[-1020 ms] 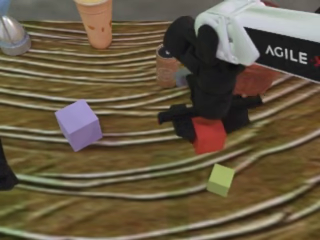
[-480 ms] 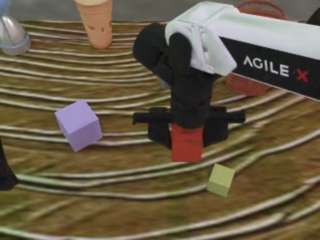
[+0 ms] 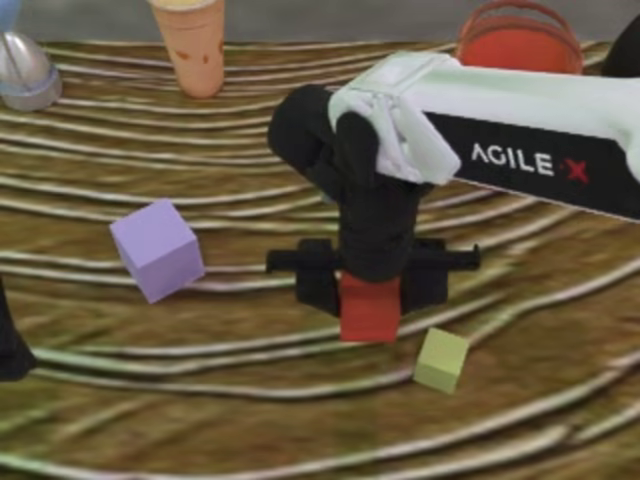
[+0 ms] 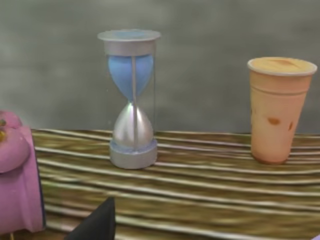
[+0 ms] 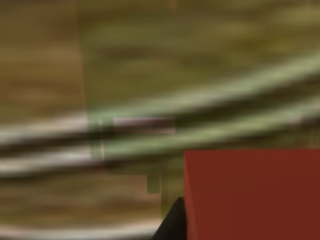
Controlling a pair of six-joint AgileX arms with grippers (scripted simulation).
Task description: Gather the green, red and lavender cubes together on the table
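right pincer (image 3: 369, 300) grips red cube (image 3: 369, 312) | cube top hidden | left arm cropped

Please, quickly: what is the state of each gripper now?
Right gripper: shut on the red cube, near the table's middle.
Left gripper: only a dark tip shows in its wrist view; cannot be told.

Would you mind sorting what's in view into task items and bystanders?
Task items: red cube, held by the right end effector; lavender cube; green cube; table.
Bystanders: orange cup; hourglass; red basket; pink object.
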